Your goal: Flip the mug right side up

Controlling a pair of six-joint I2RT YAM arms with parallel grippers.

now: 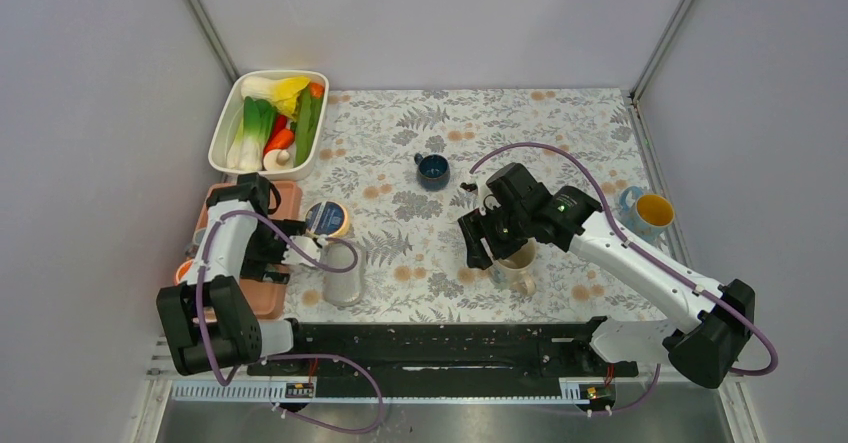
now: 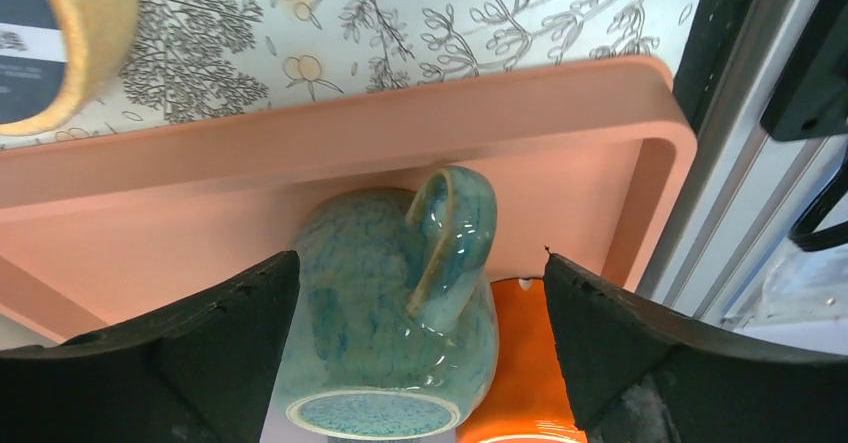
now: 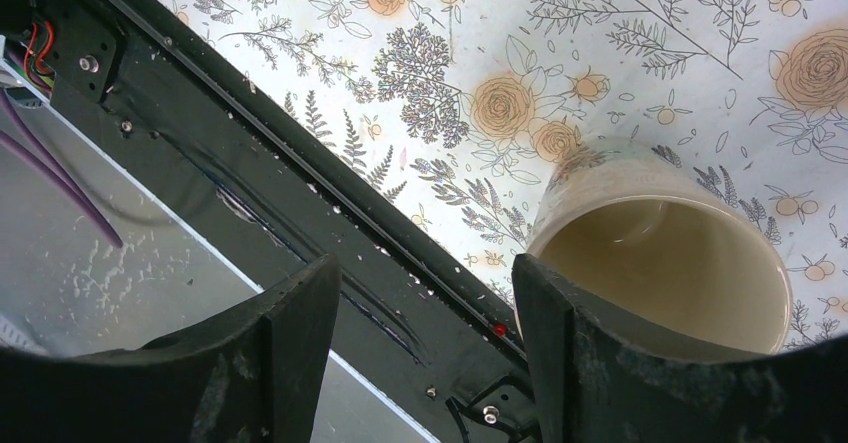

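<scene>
A teal glazed mug (image 2: pixel 390 303) lies on its side on the pink tray (image 2: pixel 300 143), base towards the camera and handle facing up in the left wrist view. My left gripper (image 2: pixel 420 333) is open and straddles it: the left finger is close against its side, the right finger (image 2: pixel 620 343) is well apart. In the top view my left gripper (image 1: pixel 262 258) covers this mug. A cream mug (image 3: pixel 665 263) stands upright on the floral cloth (image 1: pixel 515 263). My right gripper (image 1: pixel 492 241) is open and empty, just left of the cream mug (image 3: pixel 425 353).
An orange object (image 2: pixel 520 363) lies beside the teal mug. A grey rectangular dish (image 1: pixel 343 281) and a round tin (image 1: pixel 327 219) stand near the tray. A dark blue cup (image 1: pixel 433 169), a yellow-lined mug (image 1: pixel 648 213) and a white vegetable dish (image 1: pixel 222 128) lie further off. A black rail (image 1: pixel 450 348) runs along the near edge.
</scene>
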